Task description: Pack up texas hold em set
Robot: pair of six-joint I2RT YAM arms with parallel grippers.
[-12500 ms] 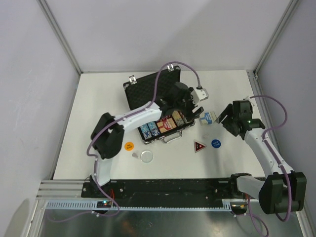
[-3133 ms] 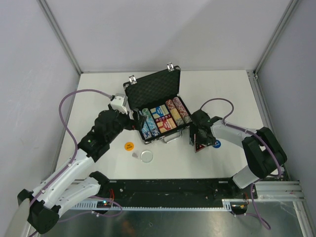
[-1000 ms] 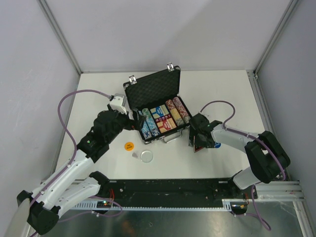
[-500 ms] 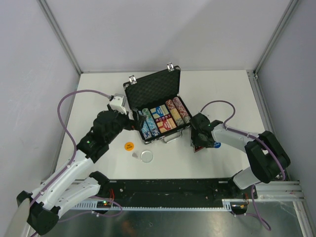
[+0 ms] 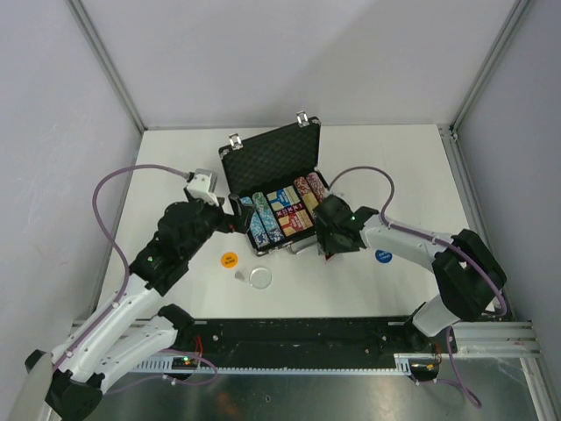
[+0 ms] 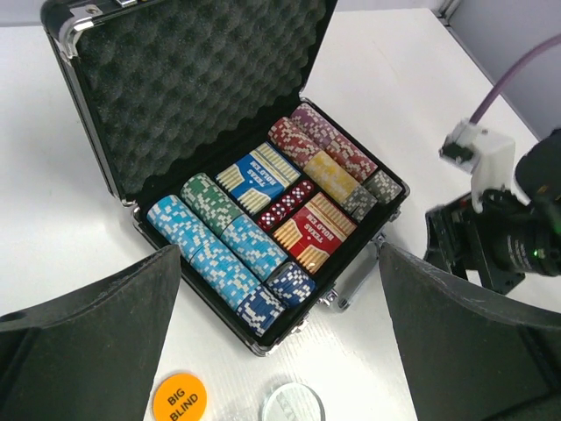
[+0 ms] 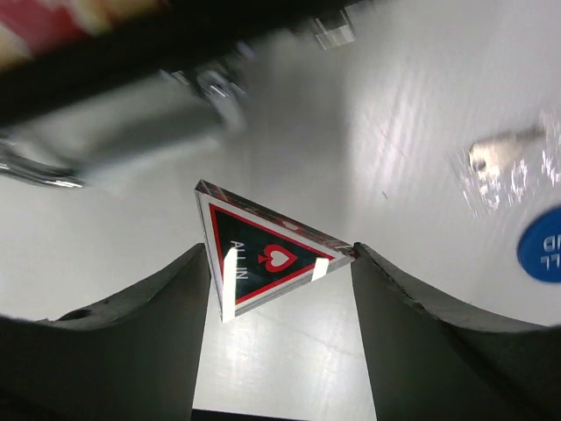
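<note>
The black silver-trimmed briefcase (image 5: 267, 162) stands open at mid-table, foam lid (image 6: 202, 88) up. In it are rows of poker chips (image 6: 215, 250), two card decks (image 6: 314, 230) and red dice (image 6: 285, 203). My right gripper (image 5: 330, 240) is by the case's front right corner, shut on the red "ALL IN" triangle (image 7: 267, 263) and holding it off the table. The top view hides the triangle. My left gripper (image 6: 280, 351) is open and empty, above the case's left edge, towards the back.
An orange "BIG BLIND" button (image 5: 229, 260) and a clear round disc (image 5: 259, 277) lie in front of the case. A blue button (image 5: 383, 256) lies to the right of the right gripper. The case handle (image 7: 114, 132) is close to the left of the triangle.
The right gripper has lifted the triangle off the table and moved it left to the case's front right corner. The left arm has drawn back a little.
</note>
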